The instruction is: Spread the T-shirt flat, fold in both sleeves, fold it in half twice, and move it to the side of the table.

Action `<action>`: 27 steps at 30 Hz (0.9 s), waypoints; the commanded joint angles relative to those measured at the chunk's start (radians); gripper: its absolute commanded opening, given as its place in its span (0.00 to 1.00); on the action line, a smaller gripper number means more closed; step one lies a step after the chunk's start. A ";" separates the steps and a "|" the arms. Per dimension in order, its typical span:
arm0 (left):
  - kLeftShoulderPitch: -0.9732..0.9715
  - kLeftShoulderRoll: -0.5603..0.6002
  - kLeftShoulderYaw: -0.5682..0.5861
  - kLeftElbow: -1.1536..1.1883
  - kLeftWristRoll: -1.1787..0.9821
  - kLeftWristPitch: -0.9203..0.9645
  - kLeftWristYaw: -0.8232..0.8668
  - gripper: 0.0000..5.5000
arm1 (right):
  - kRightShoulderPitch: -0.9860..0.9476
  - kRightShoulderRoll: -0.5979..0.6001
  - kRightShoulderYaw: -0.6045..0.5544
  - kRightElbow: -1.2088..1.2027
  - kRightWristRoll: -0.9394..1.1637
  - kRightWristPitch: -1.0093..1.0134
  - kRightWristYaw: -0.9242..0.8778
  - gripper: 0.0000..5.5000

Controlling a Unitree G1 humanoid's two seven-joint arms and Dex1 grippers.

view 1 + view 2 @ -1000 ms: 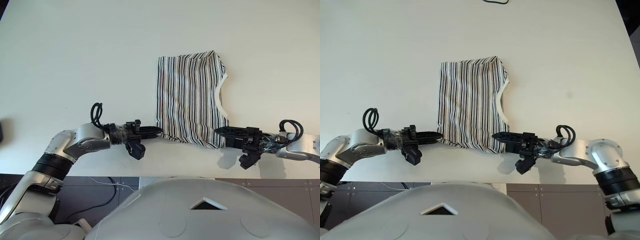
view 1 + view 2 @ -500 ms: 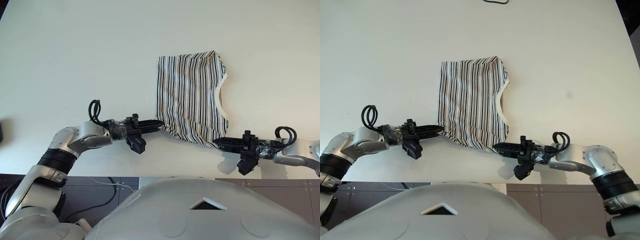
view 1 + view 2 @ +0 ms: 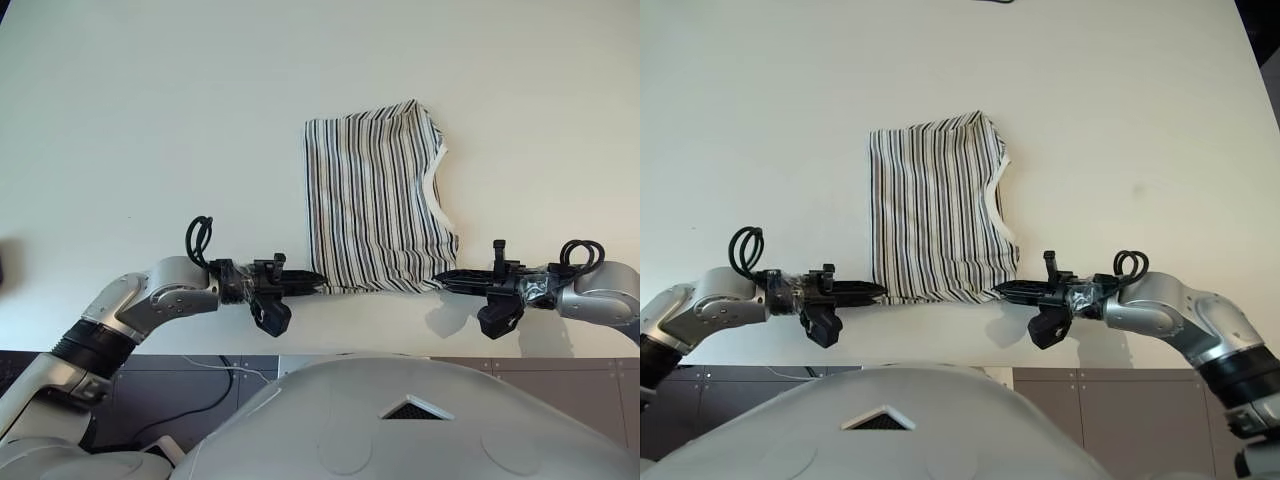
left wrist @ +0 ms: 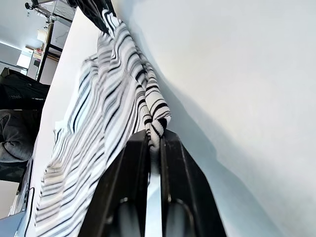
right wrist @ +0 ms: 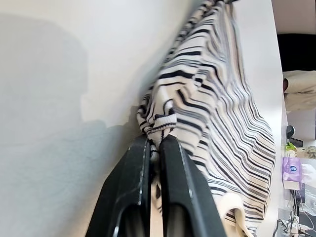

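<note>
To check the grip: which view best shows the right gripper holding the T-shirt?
The right wrist view: the right gripper is shut on a bunched T-shirt corner, seen close. The eye views show it small and from above, at the shirt's near right corner.

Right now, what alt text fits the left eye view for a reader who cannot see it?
A folded striped T-shirt lies on a white table. The left gripper and right gripper, jaws shut, each pinch a near corner.
</note>
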 commanded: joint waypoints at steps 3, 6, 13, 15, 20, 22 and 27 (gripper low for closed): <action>0.166 0.131 0.092 -0.263 -0.336 0.227 -0.085 0.02 | 0.223 -0.219 -0.180 -0.263 0.389 0.208 0.128 0.02; 0.237 0.140 0.160 -0.355 -0.406 0.290 -0.085 0.02 | 0.333 -0.290 -0.353 -0.368 0.609 0.337 0.212 0.02; 0.310 0.102 0.309 -0.474 -0.584 0.439 -0.101 0.02 | 0.188 -0.326 -0.636 -0.482 1.057 0.763 0.436 0.02; 0.273 0.068 0.327 -0.448 -0.638 0.493 -0.111 0.02 | -0.049 -0.283 -0.513 -0.426 1.073 0.869 0.467 0.02; 0.121 -0.040 0.313 -0.297 -0.683 0.637 -0.140 0.02 | -0.587 0.046 -0.146 -0.120 0.854 1.070 0.616 0.02; 0.041 -0.098 0.307 -0.223 -0.693 0.708 -0.144 0.02 | -0.733 0.182 -0.042 0.087 0.742 1.081 0.674 0.02; -0.081 -0.190 0.311 -0.064 -0.661 0.810 -0.173 0.02 | -0.961 0.470 0.071 0.563 0.518 0.965 0.706 0.02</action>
